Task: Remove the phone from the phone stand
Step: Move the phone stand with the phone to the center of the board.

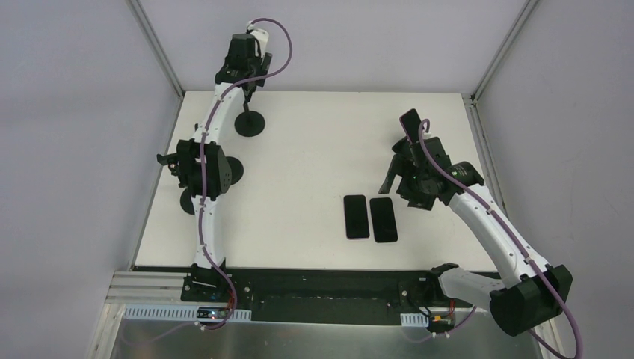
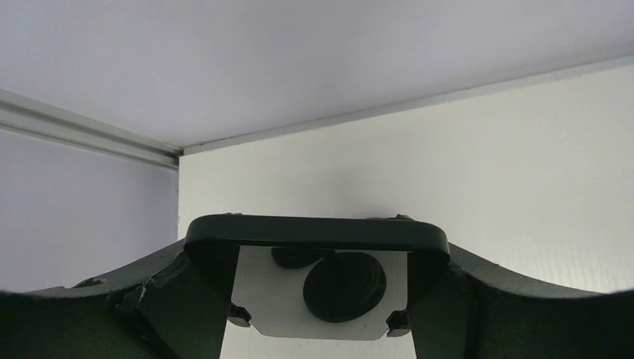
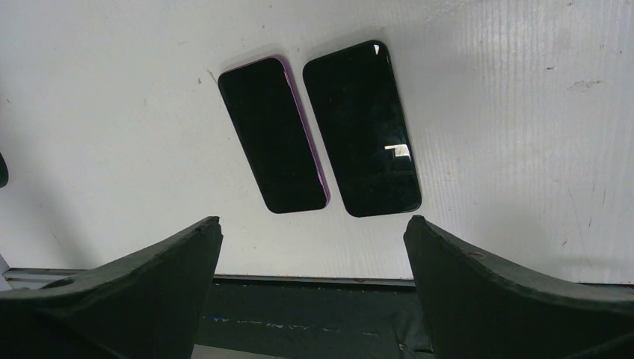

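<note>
**Top external view.** The left arm point(image 1: 205, 149) extended to the far left corner of the bench point(image 1: 314, 134), with its wrist above the phone stand point(image 1: 249, 123). The right arm point(image 1: 486, 217) hung beside two handsets lying flat and side by side near the front of the bench: a purple-edged handset point(image 1: 356, 217) and a black handset point(image 1: 383, 219).

**Left wrist view.** The left end effector point(image 2: 314, 250) pinched a dark, round-cornered slab seen edge-on, judged to be the phone point(image 2: 314, 232). The round base of the phone stand showed below it. Whether the phone was clear of the cradle could not be determined.

**Right wrist view.** The right end effector point(image 3: 312, 224) was spread wide and empty above the two flat handsets.

**Step in hand.** Lift-off appeared to be under way. The next move called for a straight upward pull with the grip kept firm, so the phone stand would not tip. The phone would then be carried to open bench.
</note>
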### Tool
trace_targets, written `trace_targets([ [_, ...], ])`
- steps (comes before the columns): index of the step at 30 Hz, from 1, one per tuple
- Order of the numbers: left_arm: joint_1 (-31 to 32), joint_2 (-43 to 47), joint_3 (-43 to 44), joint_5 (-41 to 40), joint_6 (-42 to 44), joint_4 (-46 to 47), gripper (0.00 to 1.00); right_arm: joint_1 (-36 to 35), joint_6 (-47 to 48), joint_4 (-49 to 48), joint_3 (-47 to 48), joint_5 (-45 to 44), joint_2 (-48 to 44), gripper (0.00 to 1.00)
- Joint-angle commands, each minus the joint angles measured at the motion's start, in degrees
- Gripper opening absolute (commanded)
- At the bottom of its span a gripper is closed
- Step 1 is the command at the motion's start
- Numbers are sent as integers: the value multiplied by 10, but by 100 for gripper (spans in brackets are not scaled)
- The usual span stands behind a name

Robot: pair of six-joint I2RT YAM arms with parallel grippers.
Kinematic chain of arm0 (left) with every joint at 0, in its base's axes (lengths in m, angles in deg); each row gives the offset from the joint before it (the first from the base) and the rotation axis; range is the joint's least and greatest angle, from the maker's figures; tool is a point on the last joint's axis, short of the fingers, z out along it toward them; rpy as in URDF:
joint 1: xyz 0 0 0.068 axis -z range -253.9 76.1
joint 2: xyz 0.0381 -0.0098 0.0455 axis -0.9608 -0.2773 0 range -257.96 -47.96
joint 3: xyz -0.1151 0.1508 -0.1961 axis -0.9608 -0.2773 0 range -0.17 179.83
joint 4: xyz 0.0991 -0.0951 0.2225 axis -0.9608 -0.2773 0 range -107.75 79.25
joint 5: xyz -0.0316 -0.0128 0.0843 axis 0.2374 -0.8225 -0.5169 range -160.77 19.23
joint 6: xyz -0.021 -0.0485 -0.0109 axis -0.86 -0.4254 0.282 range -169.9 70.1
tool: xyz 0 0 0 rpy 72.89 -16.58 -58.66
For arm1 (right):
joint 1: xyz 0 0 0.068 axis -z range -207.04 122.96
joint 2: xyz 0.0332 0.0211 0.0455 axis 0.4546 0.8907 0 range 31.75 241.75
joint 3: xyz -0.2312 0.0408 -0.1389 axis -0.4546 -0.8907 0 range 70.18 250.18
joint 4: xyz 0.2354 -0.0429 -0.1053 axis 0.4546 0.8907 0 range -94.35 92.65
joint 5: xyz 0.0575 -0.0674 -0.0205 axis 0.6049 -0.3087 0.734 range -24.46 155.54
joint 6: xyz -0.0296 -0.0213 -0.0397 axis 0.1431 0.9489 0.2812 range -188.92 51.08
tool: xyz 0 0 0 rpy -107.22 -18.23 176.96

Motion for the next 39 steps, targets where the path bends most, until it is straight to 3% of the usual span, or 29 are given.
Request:
trace_targets([
  [1, 27, 80, -27, 71, -9, 18, 15, 3, 3, 2, 5, 4, 3, 97],
  [8, 40, 154, -92, 138, -72, 19, 0, 3, 3, -11, -1, 5, 12, 97],
  [15, 93, 246, -199, 143, -88, 19, 0, 3, 2, -15, 1, 5, 15, 96],
  [22, 191, 343, -321, -8, -133, 18, 0, 3, 9, -24, 1, -15, 0, 97],
  [33, 383, 401, -437, -419, -228, 15, 0, 2, 13, -15, 6, -12, 4, 97],
  [39, 447, 406, -453, -487, -249, 10, 0, 3, 17, -11, 10, -15, 5, 97],
])
